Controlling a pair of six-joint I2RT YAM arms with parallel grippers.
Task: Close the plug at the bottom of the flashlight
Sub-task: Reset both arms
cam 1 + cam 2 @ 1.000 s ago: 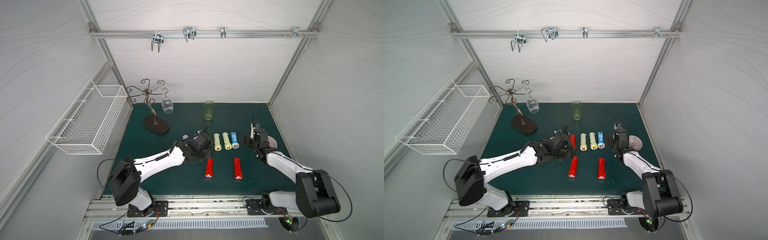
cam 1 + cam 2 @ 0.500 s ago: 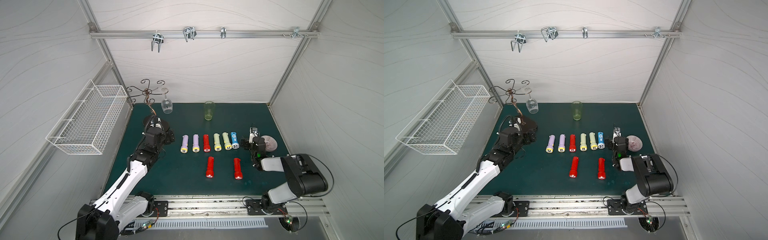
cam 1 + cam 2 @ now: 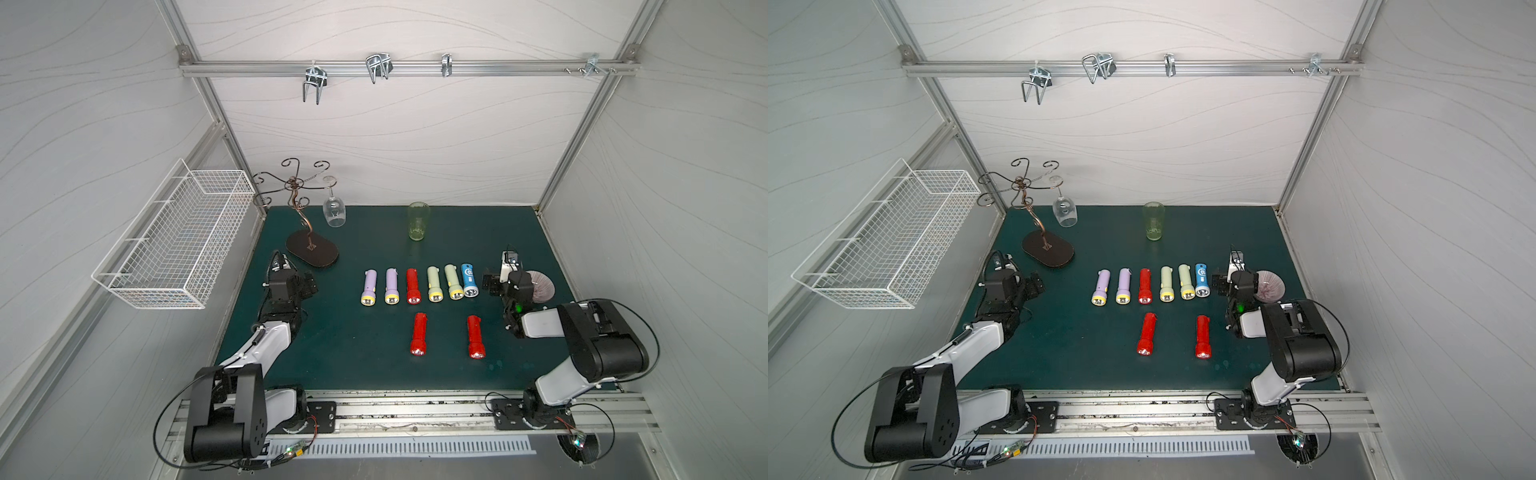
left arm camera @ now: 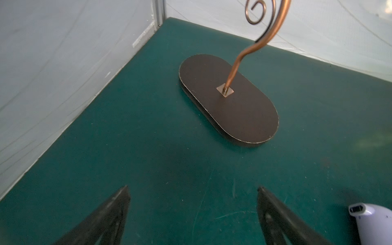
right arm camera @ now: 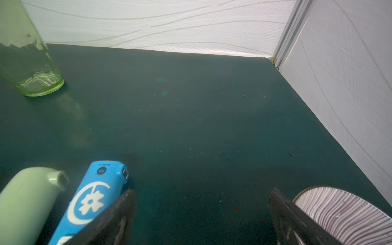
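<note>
The green mat [image 3: 353,365] stops at white walls on three sides and at a metal rail in front. Six flashlights lie in a row on it, with their lamp ends toward the rail. The blue flashlight [image 3: 469,280] is at one end. After it come two pale green flashlights [image 3: 453,281], one red flashlight [image 3: 412,286] and two purple flashlights [image 3: 390,286]. Two more red flashlights [image 3: 418,334] lie nearer the rail than the blue flashlight. The right claw [image 5: 202,191] is spread wide and holds nothing. It sits low, just beside the blue flashlight, on the side away from the row. One finger is right next to the blue flashlight, and the other is just in front of a striped bowl [image 5: 343,214]. I cannot tell if they touch. Past the blue flashlight's tail end, the mat is bare all the way to the back wall, and a green glass cup [image 5: 27,63] stands off to one side. The left claw [image 4: 193,188] is spread wide too and holds nothing. It is well apart from the blue flashlight, past the purple end of the row. It hangs over bare mat near the dark base of a curly metal stand [image 4: 229,99], close to the side wall. The blue flashlight has a white moon and flower picture and a small round mark that looks like "dp". The tiny words at its tail are too small to read. A small dark hole shows at its tail end.
</note>
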